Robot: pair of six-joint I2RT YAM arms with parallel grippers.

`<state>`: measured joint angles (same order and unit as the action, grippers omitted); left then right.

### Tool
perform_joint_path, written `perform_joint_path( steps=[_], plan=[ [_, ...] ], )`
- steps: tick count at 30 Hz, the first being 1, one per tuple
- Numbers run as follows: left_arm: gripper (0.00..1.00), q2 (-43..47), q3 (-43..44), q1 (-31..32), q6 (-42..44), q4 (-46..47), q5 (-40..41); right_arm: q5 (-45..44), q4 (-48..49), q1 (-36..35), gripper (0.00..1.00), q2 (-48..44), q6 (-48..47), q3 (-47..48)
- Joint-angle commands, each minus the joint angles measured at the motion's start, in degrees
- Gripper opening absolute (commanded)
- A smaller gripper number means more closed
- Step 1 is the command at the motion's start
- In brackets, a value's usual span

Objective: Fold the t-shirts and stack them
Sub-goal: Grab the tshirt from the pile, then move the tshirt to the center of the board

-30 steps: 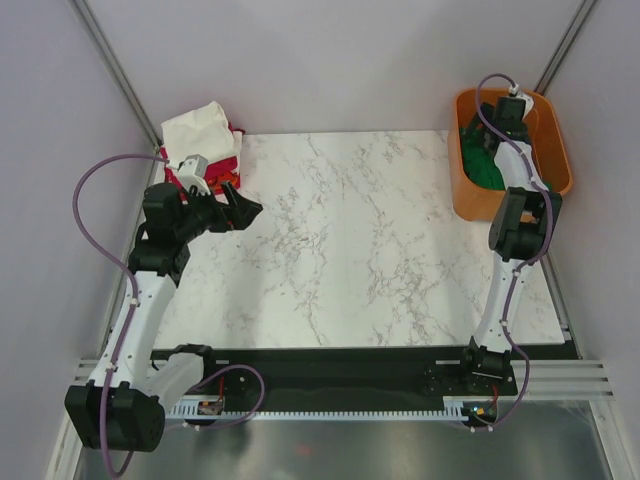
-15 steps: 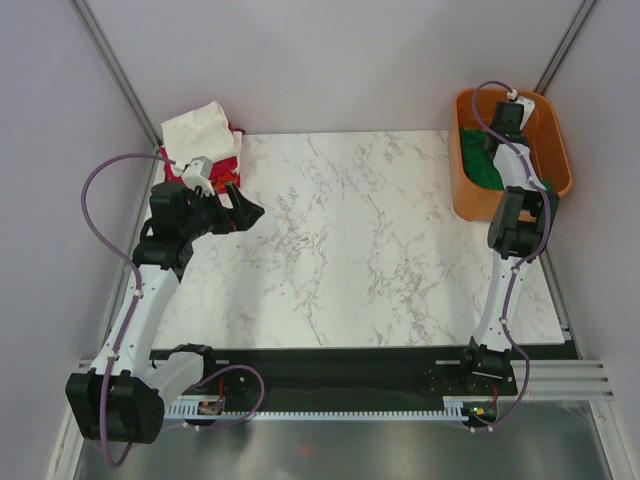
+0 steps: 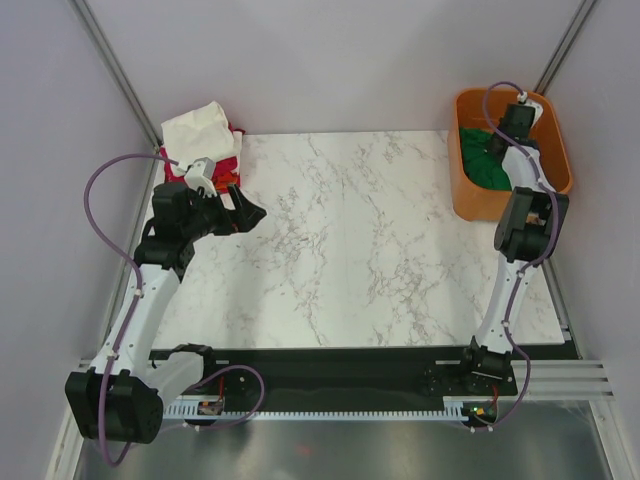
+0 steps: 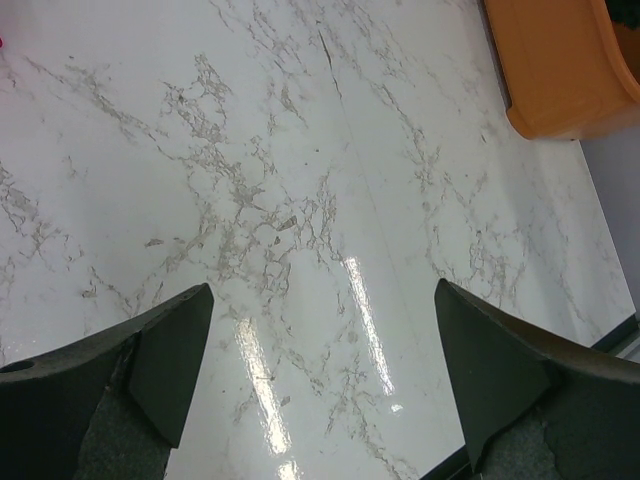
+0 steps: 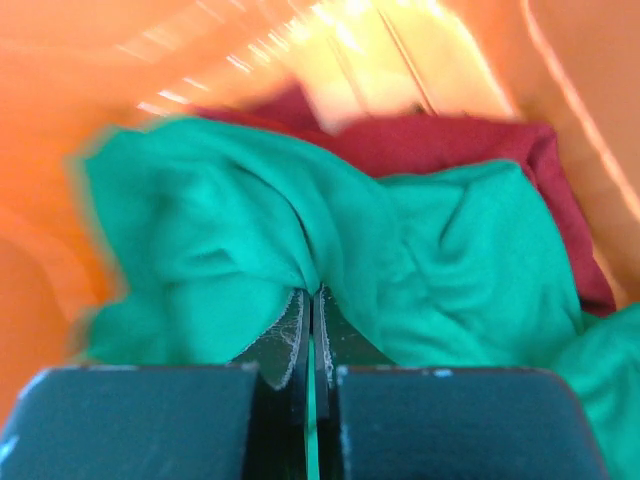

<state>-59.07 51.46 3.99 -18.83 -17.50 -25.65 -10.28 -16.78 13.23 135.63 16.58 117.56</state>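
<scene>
A bright green t-shirt (image 5: 430, 250) lies crumpled in the orange tub (image 3: 462, 195), on top of a dark maroon t-shirt (image 5: 450, 140). My right gripper (image 5: 312, 295) reaches down into the tub and is shut on a pinched fold of the green t-shirt (image 3: 483, 162). In the top view the right gripper (image 3: 508, 132) sits at the tub's far end. A cream-white t-shirt (image 3: 200, 130) rests on red cloth (image 3: 236, 152) at the table's back left corner. My left gripper (image 3: 246, 207) hovers just in front of that pile, open, with only bare marble between its fingers (image 4: 175, 350).
The marble table (image 3: 350, 240) spans the middle between the arms. The orange tub (image 4: 560, 70) stands at the back right corner, its wall (image 5: 60, 80) close around my right gripper. Grey walls enclose the back and sides.
My right gripper has gone from open to shut, pinching the green t-shirt, and its wrist has shifted slightly right inside the tub. The left arm barely moved.
</scene>
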Motion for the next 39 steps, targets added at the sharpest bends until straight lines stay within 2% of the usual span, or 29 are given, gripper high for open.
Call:
perform_joint_path(
  steps=[1, 4, 10, 13, 16, 17, 20, 22, 23, 24, 25, 26, 28, 29, 32, 34, 37, 39],
  plan=[
    [1.0, 1.67, 1.45, 0.14, 0.02, 0.36, 0.07, 7.45, 6.32, -1.36, 0.0, -14.24, 4.07, 1.52],
    [1.0, 2.38, 1.62, 0.32, -0.07, 0.36, 0.16, 8.52, 5.96, -3.74, 0.0, -20.31, 4.42, 5.92],
    [1.0, 4.31, 1.8, 0.23, 0.02, 0.27, -0.02, 14.84, 5.52, -5.32, 0.0, -30.24, 13.02, 12.78],
    [1.0, 5.1, 1.8, 0.23, 0.11, 0.27, 0.77, 25.02, 9.65, -5.59, 0.0, -33.24, 21.0, 16.2],
    [1.0, 5.72, 1.8, 0.23, 0.11, 0.1, 0.86, 33.3, 18.07, -5.59, 0.0, -34.73, 30.07, 20.34],
    [1.0, 5.98, 1.89, 0.23, 0.2, 0.09, 0.95, 34.27, 22.18, -5.59, 0.0, -35.78, 31.74, 21.3],
    [1.0, 6.51, 1.89, 0.23, 0.2, -0.17, 1.74, 35.5, 24.6, -5.5, 0.0, -37.02, 36.24, 23.58],
    [1.0, 7.3, 1.89, 0.23, 0.46, -0.17, 2.44, 34.73, 23.29, -5.5, 0.0, -38.5, 35.9, 22.37],
    [1.0, 7.47, 1.89, 0.14, 0.46, -0.43, 3.4, 32.28, 17.62, -5.5, 0.0, -41.65, 32.32, 18.62],
    [1.0, 7.82, 1.89, 0.23, 0.55, -0.43, 3.67, 28.43, 11.39, -5.41, 0.27, -43.33, 29.77, 16.85],
    [1.0, 7.92, 1.89, 0.14, 0.64, -0.52, 4.02, 17.17, 4.28, -5.24, 0.97, -44.91, 28.0, 15.0],
    [1.0, 8.09, 1.89, 0.23, 0.64, -0.52, 4.46, 14.27, -5.71, -4.45, 0.98, -48.41, 27.11, 8.02],
    [1.0, 7.92, 1.89, 0.23, 0.72, -0.61, 4.73, 11.61, -8.71, -3.04, 0.98, -53.17, 27.54, -5.33],
    [1.0, 7.83, 1.97, 0.23, 0.72, -0.61, 4.91, 14.56, -4.88, -3.13, 0.98, -58.59, 27.98, -22.29],
    [0.95, 6.69, 1.97, 0.75, 0.46, -0.78, 4.12, 18.18, 1.99, -5.49, 0.98, -64.96, 28.51, -47.5],
    [0.9, 4.77, 2.67, 3.47, 0.11, -2.53, 4.55, 17.5, 0.35, -8.13, 0.98, -66.28, 24.74, -53.63],
    [0.89, 1.08, 2.25, 10.84, -1.56, -5.17, 6.83, 15.56, -1.5, -12.78, 0.98, -68.39, 19.99, -56.02],
    [0.9, -0.95, 1.28, 17.79, -3.92, -6.32, 11.57, 15.03, -2.21, -16.65, 0.98, -69.1, 19.28, -56.73]
  ],
)
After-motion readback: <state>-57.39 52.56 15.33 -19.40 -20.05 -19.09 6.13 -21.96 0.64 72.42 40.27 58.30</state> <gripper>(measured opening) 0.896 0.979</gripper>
